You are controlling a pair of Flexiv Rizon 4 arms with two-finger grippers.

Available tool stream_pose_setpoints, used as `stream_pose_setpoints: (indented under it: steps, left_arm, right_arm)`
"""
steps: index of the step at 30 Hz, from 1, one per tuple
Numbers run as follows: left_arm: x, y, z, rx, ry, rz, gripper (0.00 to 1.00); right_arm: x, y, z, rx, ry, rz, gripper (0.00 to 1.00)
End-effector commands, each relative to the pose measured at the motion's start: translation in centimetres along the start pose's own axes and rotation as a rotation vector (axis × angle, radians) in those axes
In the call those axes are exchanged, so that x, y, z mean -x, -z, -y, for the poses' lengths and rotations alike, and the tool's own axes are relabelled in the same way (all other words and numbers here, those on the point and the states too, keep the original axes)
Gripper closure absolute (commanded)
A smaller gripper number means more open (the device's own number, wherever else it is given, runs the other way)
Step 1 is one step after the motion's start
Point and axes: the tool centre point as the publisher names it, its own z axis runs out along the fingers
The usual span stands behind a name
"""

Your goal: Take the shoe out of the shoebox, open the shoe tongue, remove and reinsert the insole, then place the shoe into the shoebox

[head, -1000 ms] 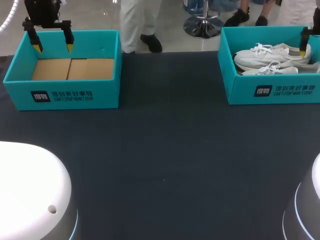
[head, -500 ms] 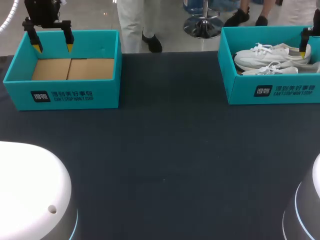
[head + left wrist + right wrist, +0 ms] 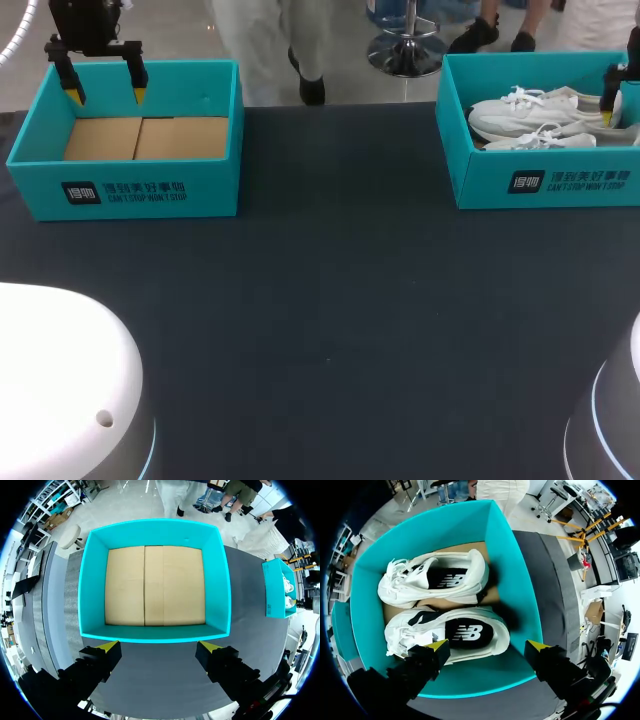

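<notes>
Two white shoes lie side by side in the teal shoebox (image 3: pixel 540 182) at the table's back right, one shoe (image 3: pixel 540 108) behind the other (image 3: pixel 545 139). In the right wrist view my right gripper (image 3: pixel 487 646) hangs open above this box's (image 3: pixel 516 582) near wall, with the nearer shoe (image 3: pixel 451 630) just ahead of its left finger and the farther shoe (image 3: pixel 436 577) beyond. Only one of its fingers (image 3: pixel 608 103) shows in the head view, over the shoes' heels. My left gripper (image 3: pixel 106 92) (image 3: pixel 159 647) is open and empty.
A second teal box (image 3: pixel 125 190) (image 3: pixel 155 632) stands at the back left, holding nothing but its cardboard floor, and the left gripper hangs high above its near side. The dark table cloth (image 3: pixel 330 300) stretches between and in front of the two boxes.
My right gripper has shifted slightly to the right and a little lower over the shoes. The left arm and both boxes have stayed still.
</notes>
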Motion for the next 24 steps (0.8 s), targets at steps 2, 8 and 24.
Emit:
stream_pose_setpoints:
  steps: [2, 8, 24]
  left_arm:
    - [0.0, 0.0, 0.0, 0.000, 0.000, 0.000, 0.00]
    - [0.0, 0.0, 0.0, 0.000, 0.000, 0.000, 0.00]
    - [0.0, 0.0, 0.0, 0.000, 0.000, 0.000, 0.00]
  right_arm:
    - [-0.1, -0.9, 0.0, -0.002, 0.009, -0.007, 0.21]
    - [0.5, -1.7, -0.3, -0.011, 0.003, -0.006, 0.40]
    - [1.6, -3.9, -1.0, -0.042, -0.001, 0.007, 0.45]
